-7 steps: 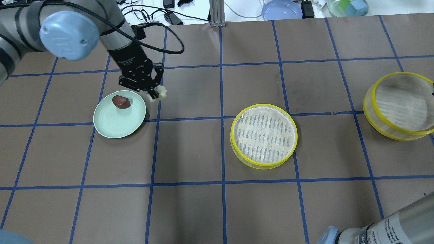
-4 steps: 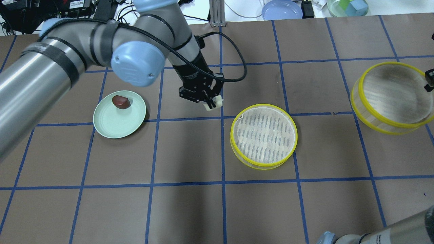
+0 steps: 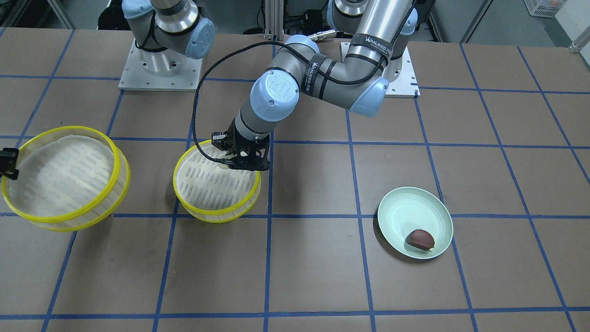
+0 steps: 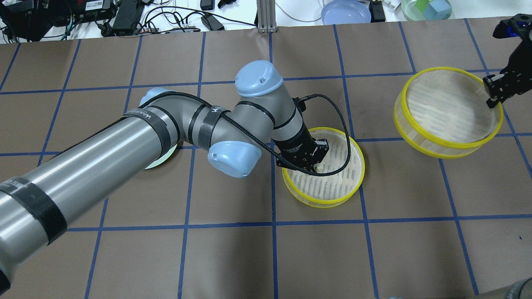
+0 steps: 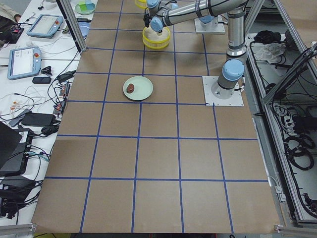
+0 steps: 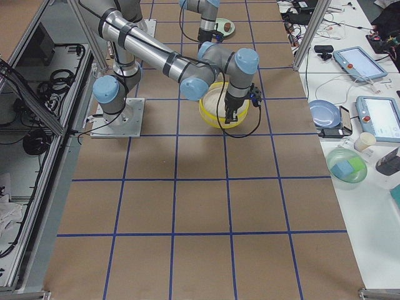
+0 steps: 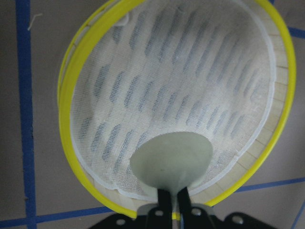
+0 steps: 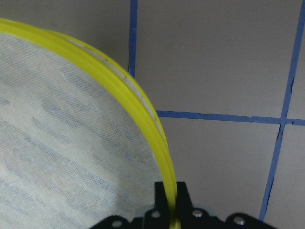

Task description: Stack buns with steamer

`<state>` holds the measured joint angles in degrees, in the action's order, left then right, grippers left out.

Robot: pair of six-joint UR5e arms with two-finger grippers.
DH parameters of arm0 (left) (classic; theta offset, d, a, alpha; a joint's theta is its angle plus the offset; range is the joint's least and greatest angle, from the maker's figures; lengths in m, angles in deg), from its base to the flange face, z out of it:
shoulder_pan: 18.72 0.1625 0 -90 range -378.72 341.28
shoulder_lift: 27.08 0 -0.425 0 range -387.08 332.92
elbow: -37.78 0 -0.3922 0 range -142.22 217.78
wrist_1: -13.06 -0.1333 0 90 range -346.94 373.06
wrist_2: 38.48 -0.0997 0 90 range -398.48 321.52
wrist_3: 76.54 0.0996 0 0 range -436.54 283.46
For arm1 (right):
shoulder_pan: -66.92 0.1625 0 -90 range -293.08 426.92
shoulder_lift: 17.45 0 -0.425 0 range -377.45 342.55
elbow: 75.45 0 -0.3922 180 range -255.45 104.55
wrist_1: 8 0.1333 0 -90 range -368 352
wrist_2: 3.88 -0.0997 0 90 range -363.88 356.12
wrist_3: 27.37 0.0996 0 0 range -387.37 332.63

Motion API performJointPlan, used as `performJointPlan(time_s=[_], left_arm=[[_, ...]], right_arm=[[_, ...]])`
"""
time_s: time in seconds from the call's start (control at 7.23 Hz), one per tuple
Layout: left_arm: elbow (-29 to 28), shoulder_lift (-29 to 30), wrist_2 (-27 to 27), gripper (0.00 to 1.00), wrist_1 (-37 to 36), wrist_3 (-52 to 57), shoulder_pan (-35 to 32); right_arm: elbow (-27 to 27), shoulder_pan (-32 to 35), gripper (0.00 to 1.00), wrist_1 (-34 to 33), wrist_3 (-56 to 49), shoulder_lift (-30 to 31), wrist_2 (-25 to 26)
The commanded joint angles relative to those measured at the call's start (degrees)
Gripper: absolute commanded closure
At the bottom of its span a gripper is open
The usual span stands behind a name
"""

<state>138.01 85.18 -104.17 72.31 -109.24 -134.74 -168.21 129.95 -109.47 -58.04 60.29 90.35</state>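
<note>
My left gripper (image 4: 317, 166) is shut on the pale cream bun (image 7: 171, 160) and holds it low inside the yellow-rimmed steamer tray (image 4: 328, 202) at the table's middle; this tray also shows in the front view (image 3: 216, 205). The dark reddish-brown bun (image 3: 420, 239) lies on the pale green plate (image 3: 415, 207), which my left arm mostly hides in the overhead view. My right gripper (image 4: 493, 97) is shut on the rim (image 8: 143, 114) of a second steamer tray (image 4: 444, 108) and holds it tilted off the table at the right.
A blue plate (image 4: 345, 11), a bowl of coloured blocks (image 4: 426, 9), cables and a metal post (image 4: 264, 16) sit beyond the table's far edge. My left arm stretches across the table's left half.
My left gripper has carried the cream bun rightward from beside the plate into the middle steamer tray. My right gripper has moved the second tray leftward and farther back.
</note>
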Motion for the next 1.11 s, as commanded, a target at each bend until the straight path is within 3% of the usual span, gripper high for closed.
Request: performJointPlan(time_s=[0.0, 0.14, 0.28, 0.55, 0.97], left_arm=[[-0.29, 0.86, 0.22, 0.12, -0.81, -6.71, -0.53], [-0.91, 0.51, 0.22, 0.03, -1.07, -7.37, -0.53], [-2.22, -0.80, -0.82, 0.02, -0.46, -7.03, -0.18], [-6.78, -3.87, -14.83, 0.01, 6.79, -3.09, 3.76], [-8.03, -9.23, -21.65, 0.00, 14.73, 16.62, 14.81]], right_arm=[[-0.92, 2.61, 1.00, 1.71, 4.64, 1.09, -0.09], [-1.71, 3.84, 1.00, 1.80, 7.35, 1.88, -0.18], [-2.94, 6.46, 1.00, 1.98, 10.60, 3.10, -0.09], [-6.97, 11.56, 1.00, 1.98, 17.87, 5.22, -0.62], [-9.88, 26.22, 1.00, -1.77, 34.85, 4.79, -0.62]])
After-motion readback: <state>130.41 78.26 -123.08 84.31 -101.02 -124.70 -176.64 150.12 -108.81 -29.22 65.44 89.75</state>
